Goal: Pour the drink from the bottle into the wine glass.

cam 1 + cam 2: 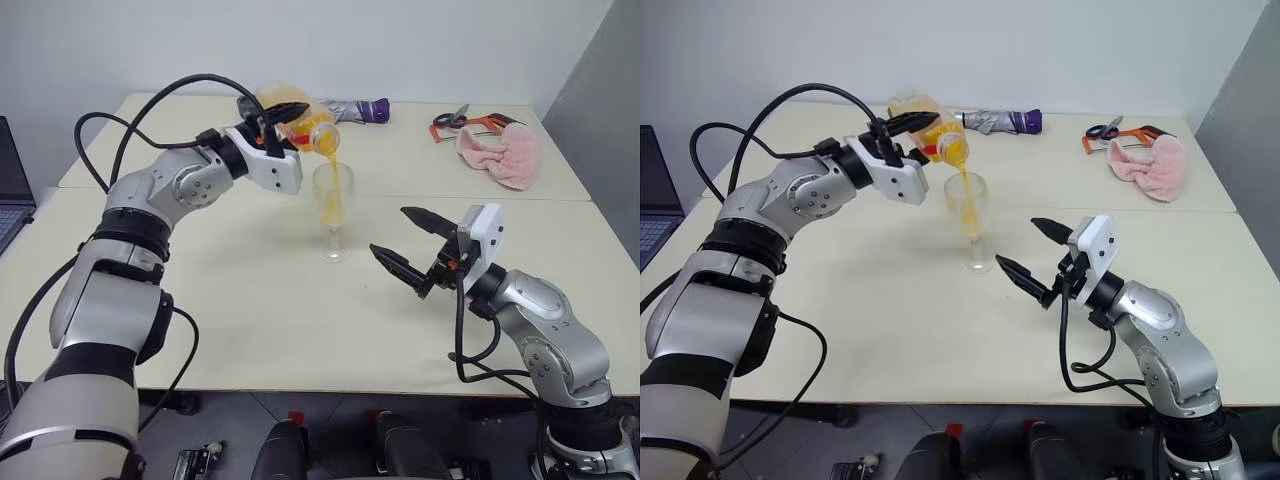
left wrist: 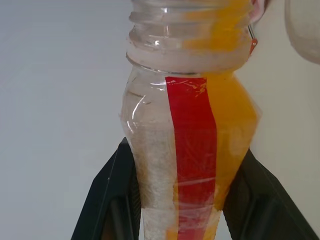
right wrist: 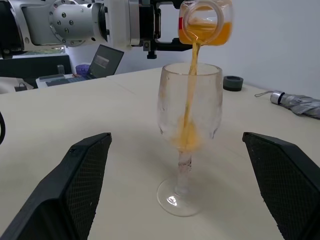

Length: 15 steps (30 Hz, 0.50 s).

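The wine glass (image 1: 333, 212) stood upright near the middle of the pale table (image 1: 250, 310), well back from the near edge, with bare tabletop all round its foot. Above and just behind it the left hand (image 1: 277, 124) pinched the bottle (image 1: 296, 118) by its body, fingers pressed to either side. The bottle lay tipped past level, its long axis running from the hand down toward the glass, the open mouth lowest and directly over the rim. A thin stream of the drink (image 3: 190, 100) fell from the mouth into the bowl and pooled at the bottom (the rest sat along the lower side of the bottle).

The right hand (image 1: 403, 244) hovered just beside the glass, on the robot's right, fingers spread wide and holding nothing, apart from the stem.

Far back on the table lay a folded umbrella (image 1: 355, 110), scissors (image 1: 452, 118) and a pink cloth (image 1: 500, 153), all well apart from the glass. A laptop (image 1: 12, 185) was cut off at the left edge. In the left wrist view the bottle's body showed between the fingers.
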{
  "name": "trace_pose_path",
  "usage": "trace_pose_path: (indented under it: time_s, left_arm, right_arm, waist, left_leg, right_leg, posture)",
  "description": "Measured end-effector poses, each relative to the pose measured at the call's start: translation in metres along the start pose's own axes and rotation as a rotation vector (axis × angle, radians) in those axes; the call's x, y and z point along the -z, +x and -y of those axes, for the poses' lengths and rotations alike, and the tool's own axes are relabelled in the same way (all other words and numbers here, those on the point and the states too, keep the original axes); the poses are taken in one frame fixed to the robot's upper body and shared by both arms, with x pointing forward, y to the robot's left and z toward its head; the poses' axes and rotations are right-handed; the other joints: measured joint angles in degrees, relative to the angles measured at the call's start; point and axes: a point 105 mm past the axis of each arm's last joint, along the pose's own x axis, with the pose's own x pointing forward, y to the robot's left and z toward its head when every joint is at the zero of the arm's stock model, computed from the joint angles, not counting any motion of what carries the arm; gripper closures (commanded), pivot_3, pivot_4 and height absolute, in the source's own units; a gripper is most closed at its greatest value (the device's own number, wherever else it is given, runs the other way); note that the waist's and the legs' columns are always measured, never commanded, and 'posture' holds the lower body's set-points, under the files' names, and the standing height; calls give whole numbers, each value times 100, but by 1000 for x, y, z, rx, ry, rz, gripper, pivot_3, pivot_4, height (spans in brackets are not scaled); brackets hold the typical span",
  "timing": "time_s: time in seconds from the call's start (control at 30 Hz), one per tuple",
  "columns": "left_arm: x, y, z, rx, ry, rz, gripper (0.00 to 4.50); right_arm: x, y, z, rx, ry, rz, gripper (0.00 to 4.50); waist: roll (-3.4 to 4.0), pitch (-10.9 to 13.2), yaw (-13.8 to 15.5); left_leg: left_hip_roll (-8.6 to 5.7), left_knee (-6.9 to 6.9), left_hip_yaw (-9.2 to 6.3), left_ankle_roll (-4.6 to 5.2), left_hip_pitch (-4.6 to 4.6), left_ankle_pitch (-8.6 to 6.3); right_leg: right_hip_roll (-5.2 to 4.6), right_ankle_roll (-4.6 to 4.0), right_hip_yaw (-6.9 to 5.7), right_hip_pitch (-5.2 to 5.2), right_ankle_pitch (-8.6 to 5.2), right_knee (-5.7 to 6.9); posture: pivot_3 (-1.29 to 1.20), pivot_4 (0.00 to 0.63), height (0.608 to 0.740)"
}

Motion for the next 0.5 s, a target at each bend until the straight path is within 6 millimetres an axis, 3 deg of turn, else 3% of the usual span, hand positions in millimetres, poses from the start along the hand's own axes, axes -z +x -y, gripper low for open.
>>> trace_pose_path:
  time_s: [0.5]
  left_arm:
    - [3, 0, -11, -22, 54, -8, 2811]
  right_arm:
    - [-2, -1, -5, -29, 18, 1, 0]
  waist:
    - [0, 0, 1]
  left_leg:
    - [0, 1, 1, 0, 1, 0]
  right_leg:
    - [-1, 0, 0, 0, 0, 2]
  posture:
    - [0, 150, 740]
